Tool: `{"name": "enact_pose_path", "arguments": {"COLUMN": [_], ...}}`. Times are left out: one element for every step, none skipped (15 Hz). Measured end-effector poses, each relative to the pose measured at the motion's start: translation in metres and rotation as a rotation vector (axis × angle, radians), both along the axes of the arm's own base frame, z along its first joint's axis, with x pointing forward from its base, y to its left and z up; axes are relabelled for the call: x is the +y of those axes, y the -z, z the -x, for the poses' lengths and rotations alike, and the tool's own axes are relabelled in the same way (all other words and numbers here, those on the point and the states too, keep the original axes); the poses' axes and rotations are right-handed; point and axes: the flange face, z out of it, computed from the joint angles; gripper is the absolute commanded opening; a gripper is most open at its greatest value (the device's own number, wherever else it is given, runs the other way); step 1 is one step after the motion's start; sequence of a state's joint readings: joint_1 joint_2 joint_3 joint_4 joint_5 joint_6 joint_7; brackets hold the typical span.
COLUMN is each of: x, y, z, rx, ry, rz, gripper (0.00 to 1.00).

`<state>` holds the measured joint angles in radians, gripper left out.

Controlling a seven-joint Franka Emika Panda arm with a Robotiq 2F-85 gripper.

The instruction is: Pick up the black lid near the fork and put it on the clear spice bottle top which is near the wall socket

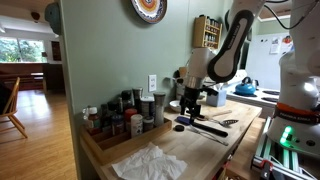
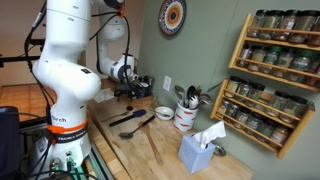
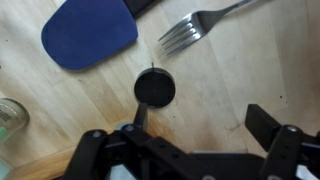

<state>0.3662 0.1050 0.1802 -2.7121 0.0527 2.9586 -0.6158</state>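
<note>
The black round lid (image 3: 155,88) lies flat on the wooden counter in the wrist view, just below the tines of a silver fork (image 3: 200,28). My gripper (image 3: 200,125) is open and empty above the counter. One fingertip is right at the lid's near edge and the other is well off to the side. A clear glass bottle (image 3: 8,118) shows at the picture's edge, partly cut off. In both exterior views the gripper (image 1: 190,100) (image 2: 128,92) hangs low over the counter by the wall. The wall socket (image 1: 152,83) is behind it.
A blue spatula head (image 3: 88,38) lies beside the fork. A wooden tray of spice bottles (image 1: 120,122) stands along the wall. Black utensils (image 2: 132,122) lie on the counter. A white utensil crock (image 2: 185,115), a tissue box (image 2: 200,152) and a wall spice rack (image 2: 275,80) stand farther along.
</note>
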Motion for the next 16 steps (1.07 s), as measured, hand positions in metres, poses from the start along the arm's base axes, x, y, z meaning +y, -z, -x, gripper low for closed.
{"name": "enact_pose_path", "arguments": {"x": [0.000,0.001,0.002,0.002,0.002,0.003,0.004,0.004,0.003,0.003,0.001,0.000,-0.001,-0.001,-0.001,-0.001], "y": [0.003,0.004,0.004,0.004,0.004,0.003,0.002,0.002,0.001,0.001,0.002,0.002,0.004,0.006,0.008,0.012], "z": [-0.002,-0.003,-0.004,-0.004,-0.004,-0.005,-0.006,-0.008,-0.011,-0.014,-0.017,-0.020,-0.022,-0.024,-0.025,-0.026], "rx": [0.005,0.007,0.006,0.005,0.005,0.004,0.001,-0.002,-0.006,-0.010,-0.014,-0.016,-0.017,-0.016,-0.012,-0.008], "ry": [0.002,0.002,0.002,0.002,0.000,0.001,-0.001,-0.003,-0.005,-0.008,-0.009,-0.010,-0.012,-0.015,-0.015,-0.018], "rz": [0.000,0.000,0.000,-0.001,-0.001,-0.005,-0.005,-0.005,-0.004,-0.001,0.002,0.006,0.009,0.013,0.015,0.018], "gripper": [1.00,1.00,1.00,1.00,1.00,1.00,1.00,1.00,1.00,1.00,1.00,1.00,1.00,1.00,1.00,1.00]}}
